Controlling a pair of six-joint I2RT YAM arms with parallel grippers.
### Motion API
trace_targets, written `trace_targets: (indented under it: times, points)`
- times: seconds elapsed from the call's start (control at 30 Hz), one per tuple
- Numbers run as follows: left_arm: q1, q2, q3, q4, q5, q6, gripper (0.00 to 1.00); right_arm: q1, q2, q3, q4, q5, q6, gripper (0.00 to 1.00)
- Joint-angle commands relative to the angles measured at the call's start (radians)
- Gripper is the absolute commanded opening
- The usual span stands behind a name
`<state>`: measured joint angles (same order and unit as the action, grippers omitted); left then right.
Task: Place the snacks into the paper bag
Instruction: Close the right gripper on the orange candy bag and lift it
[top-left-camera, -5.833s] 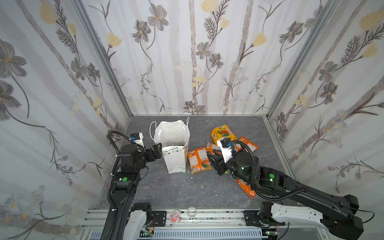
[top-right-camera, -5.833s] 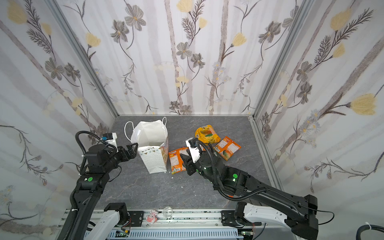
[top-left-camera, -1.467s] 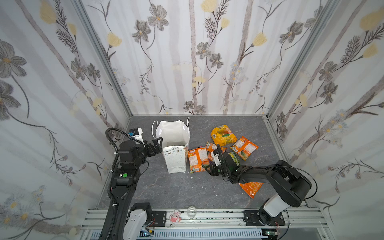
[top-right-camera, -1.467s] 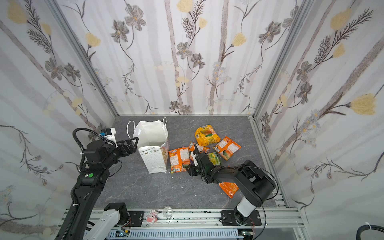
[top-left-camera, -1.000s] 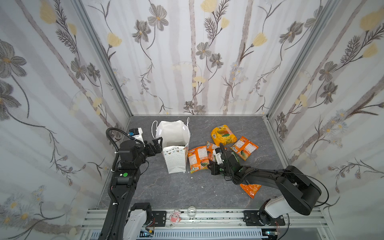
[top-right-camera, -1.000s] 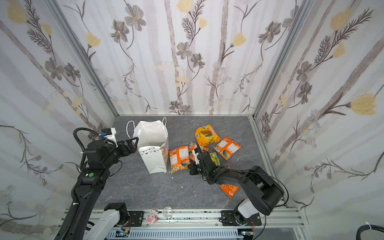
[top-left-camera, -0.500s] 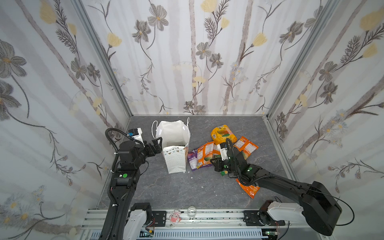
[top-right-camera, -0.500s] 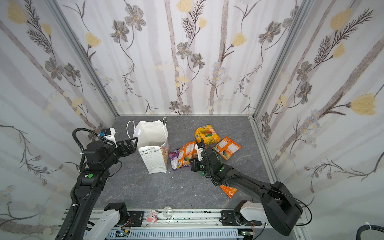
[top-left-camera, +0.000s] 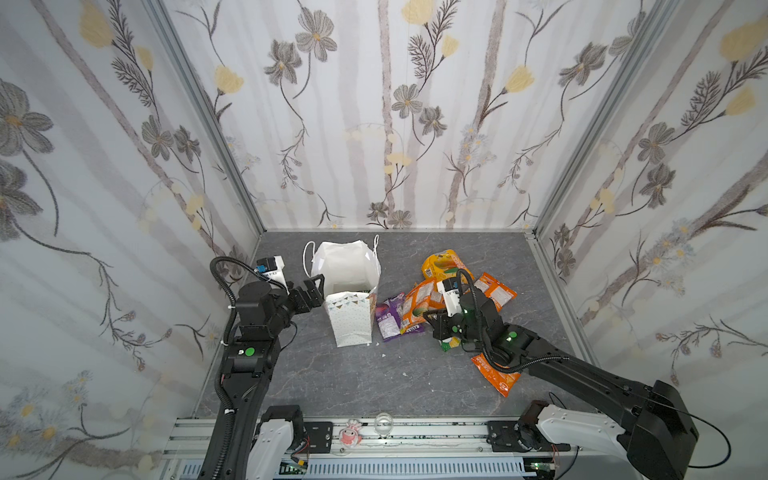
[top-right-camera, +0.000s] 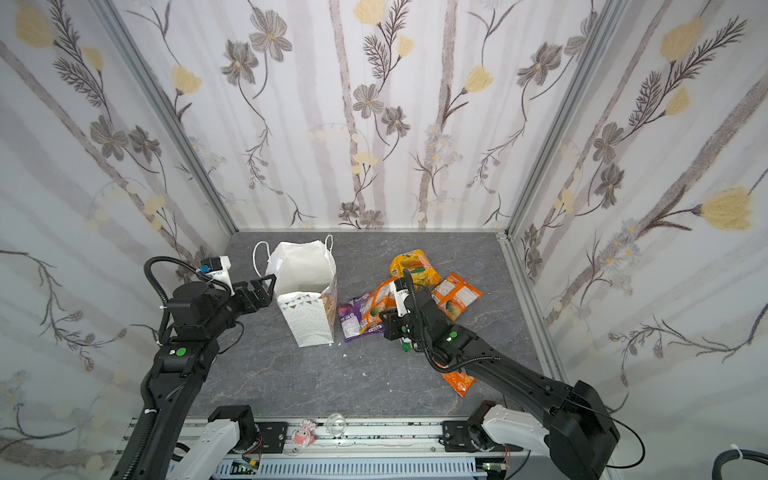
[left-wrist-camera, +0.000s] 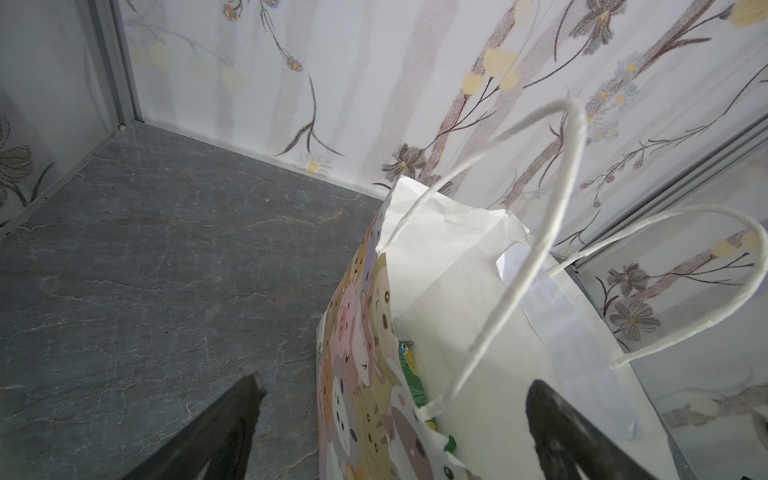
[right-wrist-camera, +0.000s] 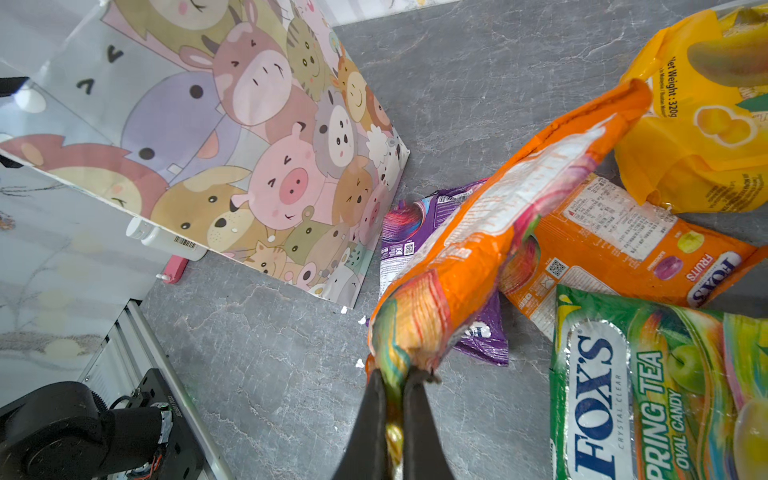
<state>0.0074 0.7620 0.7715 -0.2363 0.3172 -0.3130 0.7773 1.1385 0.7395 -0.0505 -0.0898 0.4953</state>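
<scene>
Your right claw is pinched tight on the crimped end of an orange packet. That end is raised off the desk, and the rest slants away over the pile. You cannot tell whether its far end touches anything.

A purple packet lies flat under it, just beside the bag's foot. A second orange packet and a green FOX'S packet lie next to it, and a yellow bag sits beyond them. In a top view a third orange packet lies apart, near the front edge and partly under the right arm.

The paper bag stands upright, mouth open, left of the pile. Your held packet is near the bag but outside it.

Your left claw is spread wide at the bag's rim. One finger is over bare desk and the other is over the white inside, with the bag's wall between them. You cannot tell whether either finger touches the paper. A green packet already shows inside the bag.
</scene>
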Motion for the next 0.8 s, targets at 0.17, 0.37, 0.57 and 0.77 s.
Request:
trace_targets:
  times: [0.17,0.37,0.57,0.77]
  points:
    - [0.000,-0.002,0.006,0.015,-0.012,0.012,1.00,0.090,0.000,0.185,-0.149,0.061,-0.109,0.00]
    - [0.000,-0.005,0.011,0.006,-0.029,0.015,1.00,0.144,0.012,0.295,-0.255,0.109,-0.146,0.00]
    - [0.000,-0.008,0.009,0.006,-0.028,0.015,1.00,0.200,0.021,0.397,-0.321,0.127,-0.180,0.00]
    - [0.002,0.006,0.010,0.017,-0.010,0.013,1.00,0.242,0.014,0.479,-0.362,0.144,-0.203,0.00]
